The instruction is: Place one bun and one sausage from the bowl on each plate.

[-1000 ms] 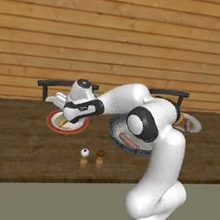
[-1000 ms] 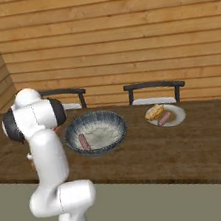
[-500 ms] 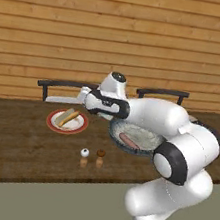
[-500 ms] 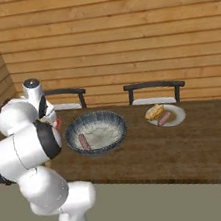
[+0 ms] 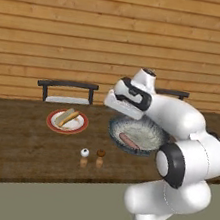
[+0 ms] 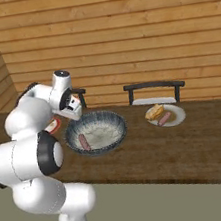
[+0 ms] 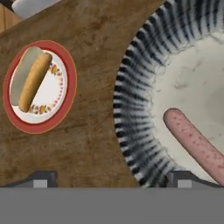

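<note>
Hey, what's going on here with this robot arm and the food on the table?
The robot is serving buns and sausages from the bowl onto two plates. The red-rimmed plate holds only a bun; the pale plate holds a bun and a sausage. One pink sausage remains in the bowl. The gripper hangs over the bowl's rim, jaws open and empty. Two small shakers stand in front.

In the hand view the bowl (image 7: 135,113) is cut off at 12 and 3 o'clock, and its sausage (image 7: 194,142) is clipped at 4 o'clock. In the right base view the red-rimmed plate (image 6: 55,124) is mostly hidden behind the arm.
</note>
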### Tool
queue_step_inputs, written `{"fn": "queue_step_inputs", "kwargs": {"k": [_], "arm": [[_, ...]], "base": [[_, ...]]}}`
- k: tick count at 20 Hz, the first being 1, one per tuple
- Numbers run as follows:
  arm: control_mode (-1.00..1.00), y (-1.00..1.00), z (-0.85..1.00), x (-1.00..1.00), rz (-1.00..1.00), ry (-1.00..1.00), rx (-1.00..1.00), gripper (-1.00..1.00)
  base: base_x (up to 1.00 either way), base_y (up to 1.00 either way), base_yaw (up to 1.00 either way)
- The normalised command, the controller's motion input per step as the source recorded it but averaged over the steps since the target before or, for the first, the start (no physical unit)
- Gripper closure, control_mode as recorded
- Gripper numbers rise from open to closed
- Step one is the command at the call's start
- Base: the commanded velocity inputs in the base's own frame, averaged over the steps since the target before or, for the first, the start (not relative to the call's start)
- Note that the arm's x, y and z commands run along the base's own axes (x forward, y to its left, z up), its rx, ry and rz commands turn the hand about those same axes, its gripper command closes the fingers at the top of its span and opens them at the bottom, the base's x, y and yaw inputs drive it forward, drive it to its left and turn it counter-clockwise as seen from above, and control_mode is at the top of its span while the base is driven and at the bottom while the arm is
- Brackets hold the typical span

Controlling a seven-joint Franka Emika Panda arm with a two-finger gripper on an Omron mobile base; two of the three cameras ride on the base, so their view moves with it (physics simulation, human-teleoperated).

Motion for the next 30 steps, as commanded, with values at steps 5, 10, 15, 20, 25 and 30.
{"fn": "queue_step_inputs", "kwargs": {"k": [5,10,15,20,25,30], "arm": [[-1.0,-0.7,-0.44,-0.01,0.2,0.03,-0.2,-1.0],[-1.0,-0.54,-0.67,-0.06,0.28,0.0,-0.1,-1.0],[-1.0,-0.53,-0.74,-0.22,0.25,0.0,0.0,-1.0],[-1.0,-0.1,-0.46,-0.48,0.19,0.0,0.0,-1.0],[-1.0,0.17,-0.05,-0.13,0.12,0.0,0.0,-1.0],[-1.0,0.25,-0.22,0.32,0.07,0.0,0.0,-1.0]], "base": [[0.0,0.0,0.0],[0.0,0.0,0.0],[0.0,0.0,0.0],[0.0,0.0,0.0],[0.0,0.0,0.0],[0.0,0.0,0.0]]}}
